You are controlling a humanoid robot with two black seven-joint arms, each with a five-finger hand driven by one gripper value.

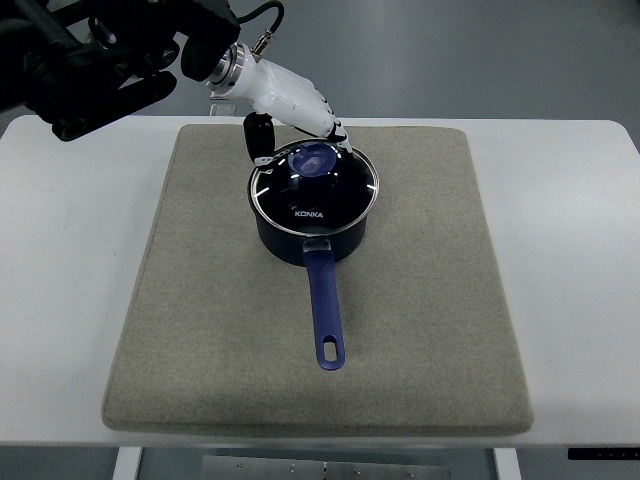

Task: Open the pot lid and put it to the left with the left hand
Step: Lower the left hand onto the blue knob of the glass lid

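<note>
Blue knob (pixel 313 160) sits under your left hand (pixel 296 128), fingers half-curled around it, not clamped; close firmly, lift lid (pixel 315 188) straight, set left on mat (pixel 200 280).

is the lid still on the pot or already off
On. The glass lid sits flat in the rim of the pot, its knob centred, with the left hand reaching the knob.

Mat (pixel 200 330) lies on the worktop (pixel 70 280), covering most of its middle. Saucepan (pixel 313 215) sits on the mat's far half, slightly left of centre, handle (pixel 324 305) pointing toward the near edge. Lid (pixel 335 195) on the saucepan, knob (pixel 314 159) toward the far side. Left hand (pixel 290 120) at the lid's knob, reaching in from the far left.
</note>
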